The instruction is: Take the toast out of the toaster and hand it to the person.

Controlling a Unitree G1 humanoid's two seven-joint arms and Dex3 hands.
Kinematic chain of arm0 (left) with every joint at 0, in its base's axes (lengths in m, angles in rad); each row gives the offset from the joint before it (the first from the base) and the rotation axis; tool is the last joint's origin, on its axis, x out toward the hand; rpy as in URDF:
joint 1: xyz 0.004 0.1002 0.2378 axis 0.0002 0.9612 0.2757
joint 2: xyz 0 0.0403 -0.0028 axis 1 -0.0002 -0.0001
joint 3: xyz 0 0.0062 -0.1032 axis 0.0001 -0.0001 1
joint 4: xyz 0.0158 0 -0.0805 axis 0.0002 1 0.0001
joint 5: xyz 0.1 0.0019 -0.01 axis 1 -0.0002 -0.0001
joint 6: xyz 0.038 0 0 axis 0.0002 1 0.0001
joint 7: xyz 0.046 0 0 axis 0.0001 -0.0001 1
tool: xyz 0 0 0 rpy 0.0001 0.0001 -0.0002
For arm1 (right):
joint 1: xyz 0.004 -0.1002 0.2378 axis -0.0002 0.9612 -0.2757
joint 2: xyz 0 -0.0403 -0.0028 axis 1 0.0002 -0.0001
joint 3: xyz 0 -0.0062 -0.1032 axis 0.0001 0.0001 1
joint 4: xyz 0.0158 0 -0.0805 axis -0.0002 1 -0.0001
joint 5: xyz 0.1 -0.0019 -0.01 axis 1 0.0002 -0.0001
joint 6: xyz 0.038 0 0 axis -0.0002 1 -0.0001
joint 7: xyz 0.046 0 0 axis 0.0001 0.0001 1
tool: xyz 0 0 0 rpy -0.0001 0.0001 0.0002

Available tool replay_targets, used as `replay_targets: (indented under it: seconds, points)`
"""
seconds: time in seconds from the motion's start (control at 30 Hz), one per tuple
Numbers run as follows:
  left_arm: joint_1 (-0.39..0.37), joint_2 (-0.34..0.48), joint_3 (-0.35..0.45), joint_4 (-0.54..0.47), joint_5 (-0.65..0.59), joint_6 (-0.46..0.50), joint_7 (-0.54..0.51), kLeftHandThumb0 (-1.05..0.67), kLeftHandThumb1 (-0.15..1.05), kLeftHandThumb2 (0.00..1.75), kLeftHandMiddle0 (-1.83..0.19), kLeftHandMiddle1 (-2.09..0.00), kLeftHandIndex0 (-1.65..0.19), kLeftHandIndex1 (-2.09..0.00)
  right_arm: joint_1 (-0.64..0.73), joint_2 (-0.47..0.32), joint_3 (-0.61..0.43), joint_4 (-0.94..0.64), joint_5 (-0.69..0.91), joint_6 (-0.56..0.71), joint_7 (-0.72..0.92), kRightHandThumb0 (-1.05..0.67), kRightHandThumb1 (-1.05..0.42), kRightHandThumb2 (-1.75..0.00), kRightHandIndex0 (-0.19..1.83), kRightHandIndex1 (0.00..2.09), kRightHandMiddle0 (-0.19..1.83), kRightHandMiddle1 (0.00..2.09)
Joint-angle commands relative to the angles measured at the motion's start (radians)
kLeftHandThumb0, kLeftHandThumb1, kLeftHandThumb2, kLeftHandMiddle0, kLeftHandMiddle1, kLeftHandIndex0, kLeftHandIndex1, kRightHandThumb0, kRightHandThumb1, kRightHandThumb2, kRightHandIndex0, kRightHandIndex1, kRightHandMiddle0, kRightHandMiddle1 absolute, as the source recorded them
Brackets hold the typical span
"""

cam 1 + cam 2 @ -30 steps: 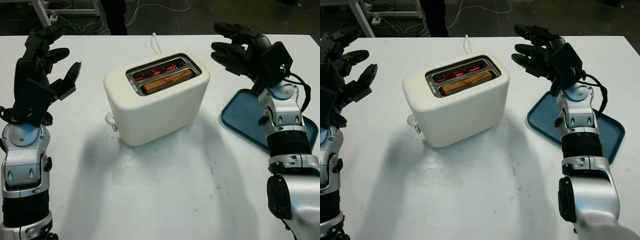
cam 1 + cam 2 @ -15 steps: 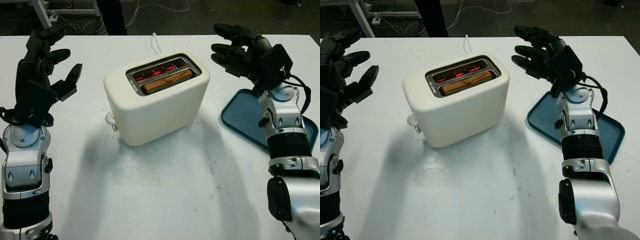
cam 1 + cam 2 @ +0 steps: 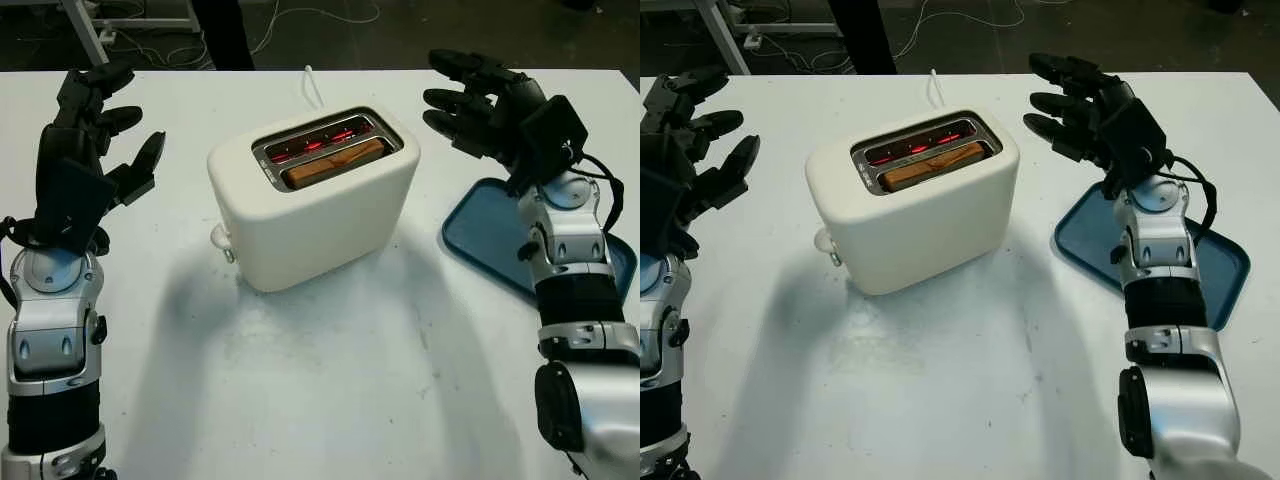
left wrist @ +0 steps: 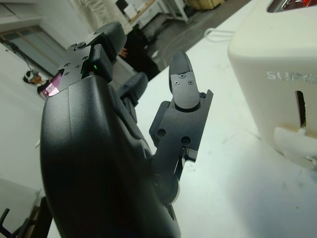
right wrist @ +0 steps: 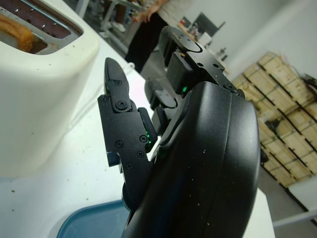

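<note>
Cream toaster mid-table | toast slotted | left hand, right hand flank, fingers unclenched, empty

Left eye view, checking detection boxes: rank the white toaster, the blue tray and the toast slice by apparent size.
1. White plastic toaster, largest.
2. Blue plastic tray, though the right arm covers part.
3. Brown toast slice, smallest; mostly sunk in its slot.

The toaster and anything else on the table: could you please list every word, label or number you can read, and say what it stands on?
"SUP", then cut off by the picture's edge: raised lettering on the end wall of the toaster, above its lever slot.
Small print beside the toaster's slots: too small to read.
Blue tray, left hand, right hand: no text.
</note>
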Motion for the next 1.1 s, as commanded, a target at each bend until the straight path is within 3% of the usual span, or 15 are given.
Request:
replay_targets:
  seconds: [0.0,0.23,0.47,0.93,1.07]
  points:
    - [-0.016,0.01,0.007,0.004,0.001,0.012,0.003,-0.21,0.85,0.48,0.0,-0.93,-0.02,-0.74,0.029,0.003,-0.01,-0.033,0.004,0.038,-0.018,-0.18,-0.92,-0.15,0.47,0.29,0.54,0.0]
    - [-0.06,0.029,0.002,0.046,-0.002,0.022,-0.009,-0.24,0.83,0.48,0.0,-0.93,-0.02,-0.74,0.057,-0.007,-0.012,-0.07,-0.002,0.064,-0.021,-0.19,-0.92,-0.14,0.46,0.27,0.54,0.0]
    - [-0.105,0.048,-0.011,0.133,-0.007,-0.028,-0.046,-0.23,0.81,0.5,0.0,-0.96,-0.01,-0.78,0.081,0.001,-0.023,-0.099,0.005,0.104,-0.035,-0.2,-0.92,-0.11,0.47,0.25,0.52,0.0]
    - [-0.077,0.04,-0.009,0.118,-0.013,-0.026,-0.06,-0.25,0.79,0.54,0.0,-0.97,0.0,-0.8,0.072,-0.017,-0.031,-0.044,-0.008,0.053,-0.041,-0.2,-0.92,-0.1,0.51,0.24,0.54,0.01]
    - [-0.055,0.042,-0.013,0.071,-0.001,0.018,-0.051,-0.27,0.78,0.54,0.0,-0.94,0.0,-0.78,0.056,-0.023,-0.033,-0.034,-0.007,0.064,-0.043,-0.23,-0.92,-0.09,0.5,0.23,0.55,0.01]
